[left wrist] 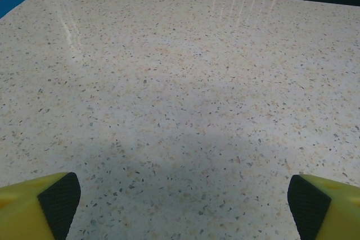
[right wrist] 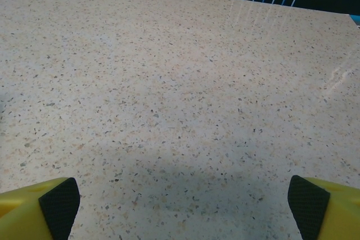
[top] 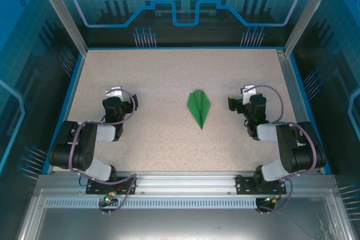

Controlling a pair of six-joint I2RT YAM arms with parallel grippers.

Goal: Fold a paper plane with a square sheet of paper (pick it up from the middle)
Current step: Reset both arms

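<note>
Left claw (left wrist: pixel 183 206) hangs low over the bare speckled worktop (left wrist: pixel 180 82). Its two yellow fingers are spread wide, with black pads (left wrist: pixel 59 203) at the lower corners of its wrist view and nothing between them. Right claw (right wrist: pixel 183 206) matches it: fingers wide apart, pads (right wrist: pixel 308 205) showing, empty, bare surface beneath.

Seen from above, the arms sit folded on their own sides, each claw pointing away from the bases. Between them, well apart from both, the paper plane (top: pixel 199 108) lies near the middle of the worktop. It is a slim bright green dart with a centre crease and two angled wings, its sharp tip toward the near edge.

The folding looks finished, so the step in hand is probably parking clear of it. To do that well, each arm should draw back on its own side and never sweep across the middle, since thin paper would likely slide at the lightest brush. If a lift is wanted, one claw should descend over the centre crease at mid-length, straddle the ridge and close gently so the wings are not crushed.
</note>
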